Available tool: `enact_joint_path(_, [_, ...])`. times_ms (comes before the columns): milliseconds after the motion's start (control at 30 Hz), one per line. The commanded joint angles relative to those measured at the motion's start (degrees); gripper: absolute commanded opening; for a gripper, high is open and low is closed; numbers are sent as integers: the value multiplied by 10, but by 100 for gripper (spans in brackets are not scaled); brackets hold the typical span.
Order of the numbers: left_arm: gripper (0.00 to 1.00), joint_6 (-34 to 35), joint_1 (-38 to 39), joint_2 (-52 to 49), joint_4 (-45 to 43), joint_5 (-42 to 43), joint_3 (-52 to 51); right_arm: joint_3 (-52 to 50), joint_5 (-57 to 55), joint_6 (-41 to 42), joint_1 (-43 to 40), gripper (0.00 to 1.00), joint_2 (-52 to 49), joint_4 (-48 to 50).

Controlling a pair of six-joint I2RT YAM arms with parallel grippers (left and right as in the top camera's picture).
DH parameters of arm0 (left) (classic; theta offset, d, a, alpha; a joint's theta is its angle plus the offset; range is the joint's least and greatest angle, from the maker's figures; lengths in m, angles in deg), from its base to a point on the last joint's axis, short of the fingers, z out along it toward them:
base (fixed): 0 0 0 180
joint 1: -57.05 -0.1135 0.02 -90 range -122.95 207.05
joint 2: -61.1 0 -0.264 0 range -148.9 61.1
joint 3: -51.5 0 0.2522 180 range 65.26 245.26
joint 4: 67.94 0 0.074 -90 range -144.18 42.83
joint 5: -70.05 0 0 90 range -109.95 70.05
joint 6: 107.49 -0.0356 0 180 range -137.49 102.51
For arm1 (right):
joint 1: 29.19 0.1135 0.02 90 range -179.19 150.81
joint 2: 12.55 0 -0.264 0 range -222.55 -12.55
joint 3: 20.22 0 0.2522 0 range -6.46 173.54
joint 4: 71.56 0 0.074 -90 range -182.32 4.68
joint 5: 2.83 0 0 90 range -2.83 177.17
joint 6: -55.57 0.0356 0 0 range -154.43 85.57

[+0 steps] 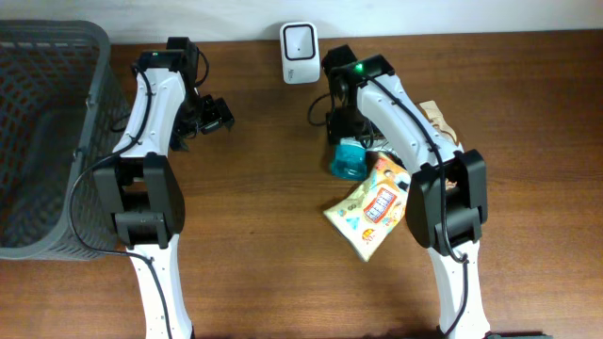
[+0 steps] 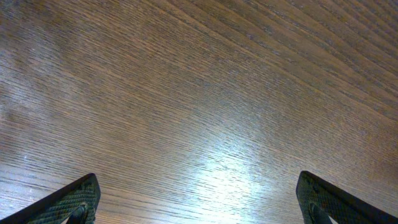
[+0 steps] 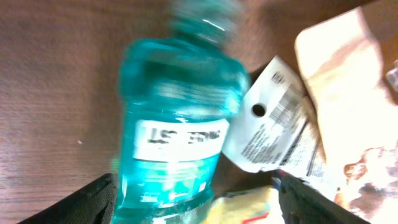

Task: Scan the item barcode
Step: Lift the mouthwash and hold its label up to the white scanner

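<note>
Between the spread-apart fingers of the right gripper [image 3: 196, 199], teal mouthwash bottle [image 3: 177, 124] lying on the table [image 3: 50, 74], nothing clamped on it, white printed card [image 3: 273, 118] just off to its side, yellow snack bag [image 1: 369, 209] close by, left gripper [image 2: 196, 199] wide open too, only wood under it.
</note>
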Motion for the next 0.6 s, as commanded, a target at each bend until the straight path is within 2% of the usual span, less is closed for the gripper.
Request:
enact_joint_path(0, [99, 7, -1, -4, -1, -3, 6, 14, -18, -18, -3, 83, 0, -5])
enact_joint_path(67, [99, 7, -1, -4, -1, -3, 6, 14, 20, -85, 3, 86, -1, -10])
enact_joint_path(100, [99, 7, -1, -4, -1, -3, 6, 11, 17, -83, 6, 90, -1, -11])
enact_joint_path(133, [99, 7, -1, -4, -1, -2, 6, 5, 18, -52, 5, 95, -1, -11])
enact_joint_path(233, [99, 7, -1, -4, -1, -2, 6, -37, 21, 143, 5, 95, -1, 11])
enact_joint_path(333, [99, 7, -1, -4, -1, -3, 6, -75, 38, 210, 10, 95, -2, 62])
enact_joint_path(433, [99, 7, -1, -4, -1, -3, 6, -88, 37, 272, 14, 90, -4, 86])
enact_joint_path(567, [99, 7, -1, -4, -1, -2, 6, -89, 35, 282, 16, 90, -29, 112])
